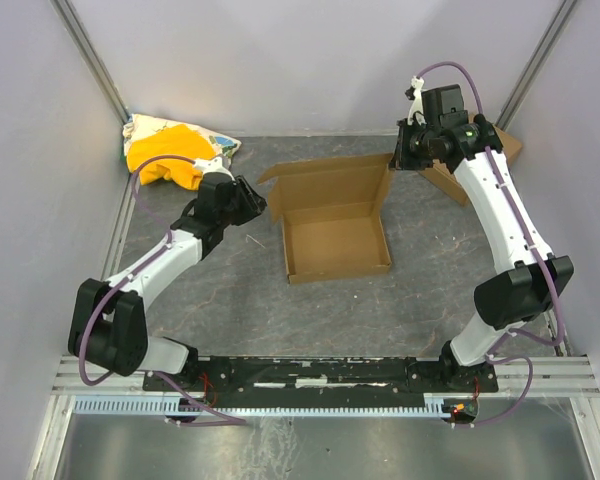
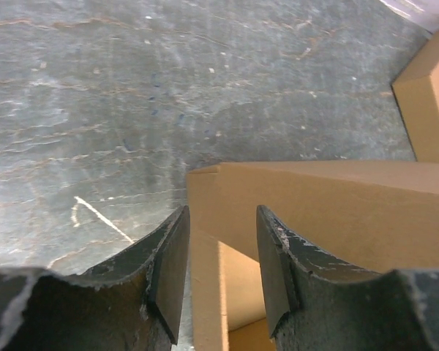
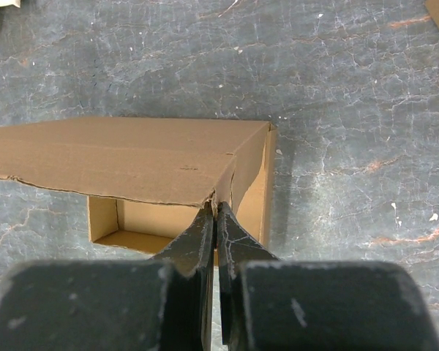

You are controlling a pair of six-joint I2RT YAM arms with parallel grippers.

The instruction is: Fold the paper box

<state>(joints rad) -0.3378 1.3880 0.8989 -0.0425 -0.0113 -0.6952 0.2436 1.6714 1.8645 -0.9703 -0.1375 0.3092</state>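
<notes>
While the right gripper [image 3: 215, 208] pinches the raised lid [image 1: 330, 180] of the paper box [image 1: 335, 240] at mid-table, the left gripper [image 2: 222, 219], half open, straddles its other corner and likely must clamp before folding it down

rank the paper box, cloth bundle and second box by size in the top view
1. paper box
2. cloth bundle
3. second box: smallest as seen, but the right arm hides most of it, so its rank is unsure
</notes>
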